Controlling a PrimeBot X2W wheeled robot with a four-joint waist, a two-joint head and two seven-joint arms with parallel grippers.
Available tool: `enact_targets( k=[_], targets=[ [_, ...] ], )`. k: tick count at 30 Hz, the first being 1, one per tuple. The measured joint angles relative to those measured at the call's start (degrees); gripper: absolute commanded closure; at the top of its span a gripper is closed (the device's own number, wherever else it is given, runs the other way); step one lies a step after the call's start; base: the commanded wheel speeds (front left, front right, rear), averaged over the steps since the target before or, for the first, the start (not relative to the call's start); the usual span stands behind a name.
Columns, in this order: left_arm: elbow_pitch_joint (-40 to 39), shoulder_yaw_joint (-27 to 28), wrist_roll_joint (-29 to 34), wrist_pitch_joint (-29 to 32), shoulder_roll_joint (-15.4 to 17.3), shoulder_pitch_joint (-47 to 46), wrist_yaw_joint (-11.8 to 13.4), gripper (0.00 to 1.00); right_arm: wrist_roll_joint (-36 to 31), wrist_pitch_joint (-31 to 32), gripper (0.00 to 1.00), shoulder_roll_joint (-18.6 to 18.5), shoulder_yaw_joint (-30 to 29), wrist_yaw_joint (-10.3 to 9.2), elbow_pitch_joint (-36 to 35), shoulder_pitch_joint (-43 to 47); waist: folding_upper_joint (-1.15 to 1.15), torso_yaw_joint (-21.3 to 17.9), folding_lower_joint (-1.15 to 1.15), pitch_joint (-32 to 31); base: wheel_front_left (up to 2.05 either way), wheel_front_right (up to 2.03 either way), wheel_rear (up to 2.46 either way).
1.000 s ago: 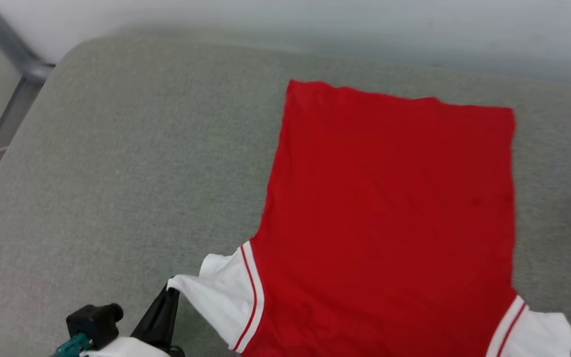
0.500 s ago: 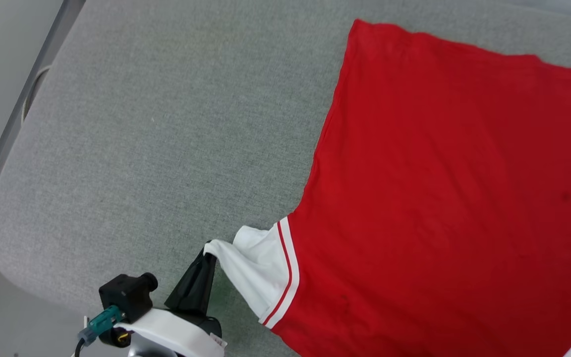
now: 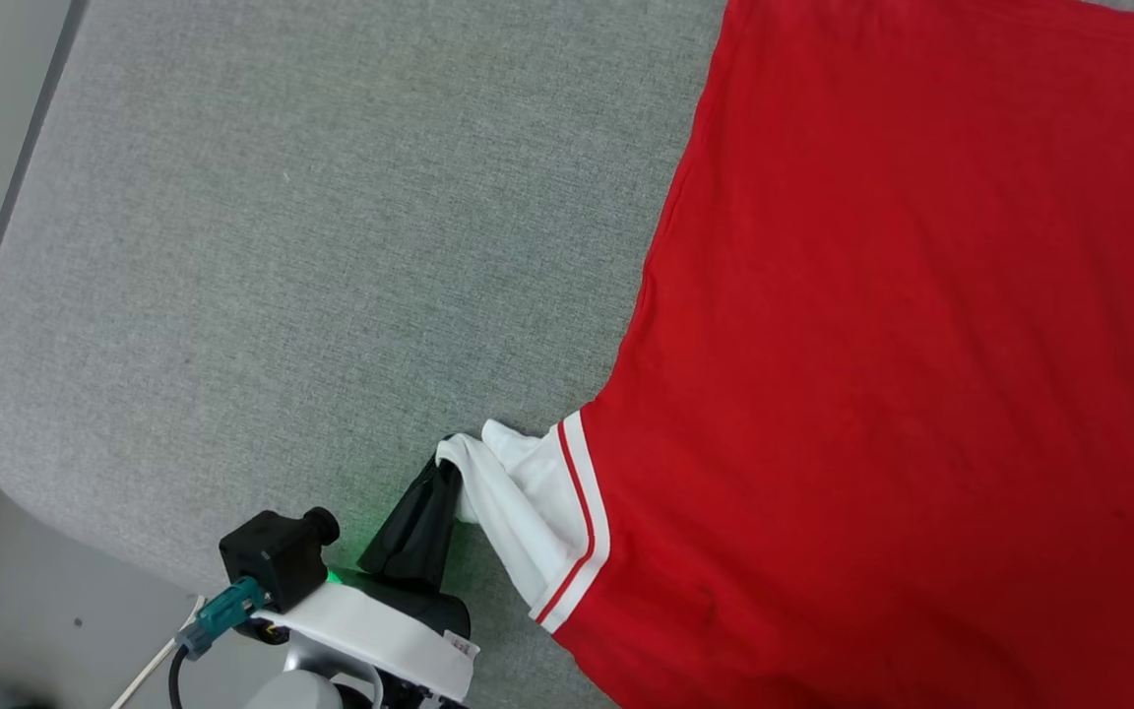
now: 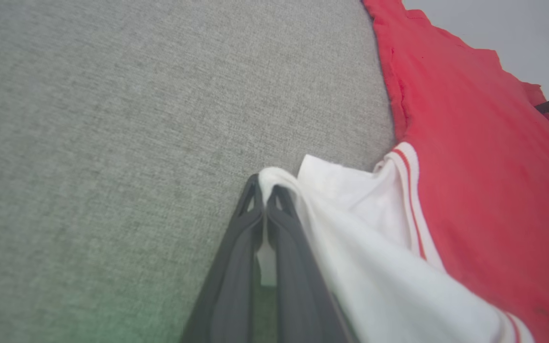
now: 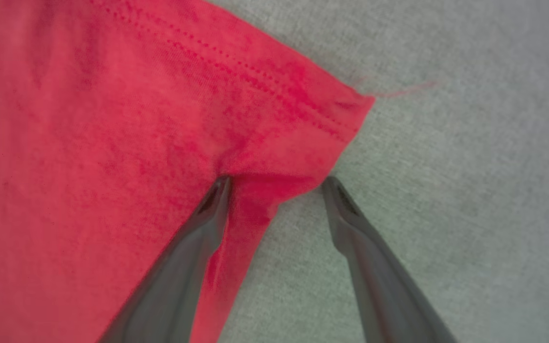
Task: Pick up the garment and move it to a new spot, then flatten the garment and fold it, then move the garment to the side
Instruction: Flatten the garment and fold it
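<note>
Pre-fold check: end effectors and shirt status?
Left end effector shut on white sleeve. Right end effector open, straddling hem corner. Red garment spread on grey cushion. No obstacles seen.

Counter [image 3: 282,246]: grey woven fabric top, padded look, fine even weave. Rounded corner at lower left of head view, edge running up toward upper left. Tiny pale speck in upper left part of top. Faint green tint on weave near bottom centre of head view, same tint at lower left of left wrist view.

Rail [image 3: 21,167]: darker grey strip, slanting along counter's left edge.

Floor [image 3: 35,611]: smooth grey, lower left corner, one small dark spot.

Pale grey backdrop [image 4: 493,24]: upper right of left wrist view, wall or floor unclear.
</note>
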Motion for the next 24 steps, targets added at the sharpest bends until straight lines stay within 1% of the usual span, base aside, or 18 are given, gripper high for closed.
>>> enact_targets(
  k=[5, 6, 7, 8, 12, 16, 19, 22, 24],
  targets=[
    [0.9, 0.9, 0.9, 0.0, -1.1, -0.1, -1.0, 1.0, 1.0, 0.0, 0.0, -0.4, -1.6, 0.0, -0.5, 1.4, 0.0, 0.1, -0.02, 0.6, 0.0, 0.0, 0.0],
    [1.1, 1.1, 1.1, 0.0, -1.2, -0.1, -1.2, 1.0, 1.0, 0.0, 0.13, -0.4, -1.9, 0.0, -0.5, 1.6, 0.0, 0.1, -0.01, 0.6, 0.0, 0.0, 0.0],
    [1.2, 1.3, 1.2, 0.0, -1.3, -0.1, -1.4, 1.0, 1.0, -0.1, 0.75, -0.4, -2.3, 0.0, -0.6, 1.6, 0.0, 0.0, -0.01, 0.6, 0.0, 0.0, 0.0],
    [1.3, 1.5, 1.4, 0.0, -1.4, -0.1, -1.5, 1.0, 0.9, -0.2, 1.0, -0.5, -2.4, 0.0, -0.7, 1.7, 0.0, -0.1, -0.01, 0.5, 0.0, 0.0, 0.0],
    [1.9, 2.3, 1.6, 0.0, -1.5, 0.2, -1.9, 1.0, 0.5, -2.2, 1.0, 0.3, -2.1, 0.01, -1.0, 2.0, 0.0, -0.6, -0.01, -0.4, 0.0, 0.0, 0.0],
    [2.4, 3.1, 1.9, 0.0, -1.5, 0.8, -2.0, 1.0, 0.5, -6.5, 1.0, 2.0, -1.6, 0.0, -0.6, 1.7, 0.0, -1.5, 0.0, -2.1, 0.0, 0.0, 0.0],
    [2.7, 4.1, 2.0, 0.0, -1.4, 1.7, -1.9, 1.0, 2.1, -10.1, 1.0, 3.6, -1.7, 0.0, 0.0, 1.7, 0.0, -2.4, 0.0, -3.9, 0.0, 0.0, 0.0],
    [2.9, 4.8, 2.0, 0.0, -0.9, 2.7, -1.7, 1.0, 3.5, -13.0, 1.0, 3.3, -0.7, 0.01, -0.2, 2.1, 0.0, -3.6, 0.0, -6.1, 0.0, 0.0, 0.0],
    [3.1, 5.1, 1.9, 0.0, -0.6, 3.4, -1.3, 1.0, 4.9, -14.8, 1.0, 2.3, 0.0, 0.01, -0.8, 3.5, 0.0, -4.5, 0.0, -7.5, 0.0, 0.0, 0.0]
  ],
)
